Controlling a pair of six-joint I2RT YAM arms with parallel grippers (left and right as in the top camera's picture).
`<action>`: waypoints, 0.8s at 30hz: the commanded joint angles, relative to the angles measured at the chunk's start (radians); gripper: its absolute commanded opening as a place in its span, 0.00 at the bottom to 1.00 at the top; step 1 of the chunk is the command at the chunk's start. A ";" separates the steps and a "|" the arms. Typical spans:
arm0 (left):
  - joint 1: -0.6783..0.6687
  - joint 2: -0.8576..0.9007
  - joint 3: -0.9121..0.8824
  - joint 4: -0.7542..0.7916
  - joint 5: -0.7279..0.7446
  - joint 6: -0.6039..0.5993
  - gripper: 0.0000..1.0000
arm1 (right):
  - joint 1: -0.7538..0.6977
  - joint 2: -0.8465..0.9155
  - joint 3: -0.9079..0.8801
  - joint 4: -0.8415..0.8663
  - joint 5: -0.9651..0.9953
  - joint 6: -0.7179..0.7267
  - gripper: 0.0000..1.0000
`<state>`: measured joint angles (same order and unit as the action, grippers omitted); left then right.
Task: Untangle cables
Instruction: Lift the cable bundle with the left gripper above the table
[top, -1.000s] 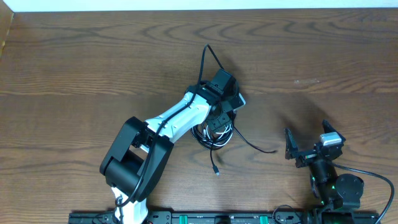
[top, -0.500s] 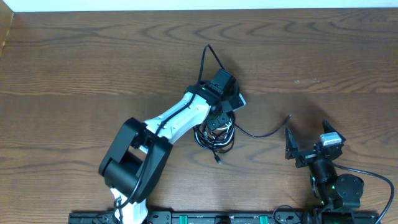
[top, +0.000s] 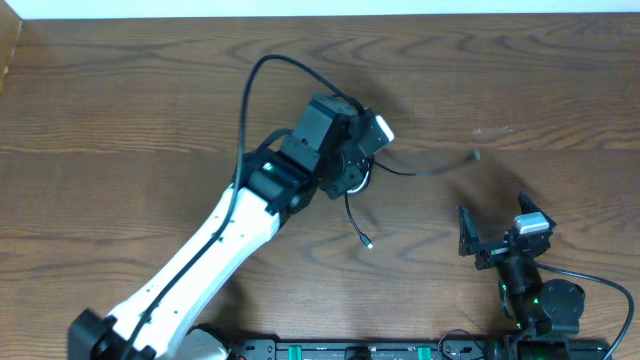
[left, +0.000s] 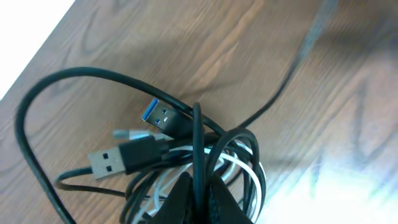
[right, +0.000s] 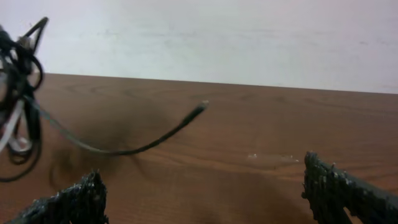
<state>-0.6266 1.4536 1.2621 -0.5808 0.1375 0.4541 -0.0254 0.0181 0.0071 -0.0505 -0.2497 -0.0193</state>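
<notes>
Plainly pinching with the left fingers (left: 186, 200), dark and pressed together at the bottom centre of the left wrist view, on one black strand of a tangled bundle of thin black and white cords (left: 208, 155). Sticking out of that bundle towards the left of the frame: a black plug with a blue tongue (left: 158, 114), a black plug with a silver metal end (left: 112, 160) and, between them, a small silver plug tip (left: 124, 134).

Overhead, holding the bundle just above frame centre, over the brown wooden table (top: 120, 120). Dangling from it towards lower centre, a thin black cord end with a small plug (top: 368, 243). Reaching out to the right of the bundle, a second black cord end (top: 475, 155), blurred.

At the lower right of the overhead frame, right fingers (top: 465, 232) spread wide, gripping nothing, well apart from the bundle and below the tip of the rightward strand.

From the right wrist, showing the bundle at the far left edge, up against the pale wall (right: 249, 31) behind the table, with the rightward strand curving to mid-frame, tip raised off the wood.
</notes>
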 joint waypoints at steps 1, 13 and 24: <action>0.004 -0.055 0.001 -0.012 0.068 -0.031 0.08 | 0.007 0.002 -0.001 -0.003 0.007 -0.015 0.99; 0.004 -0.153 0.001 -0.020 0.239 -0.072 0.08 | 0.006 0.004 0.010 0.058 -0.186 0.172 0.99; 0.004 -0.156 0.001 -0.038 0.274 -0.070 0.08 | 0.006 0.245 0.240 0.058 -0.508 0.159 0.99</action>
<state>-0.6254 1.3144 1.2621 -0.6239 0.3626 0.3920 -0.0254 0.1669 0.1417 0.0044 -0.5854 0.1867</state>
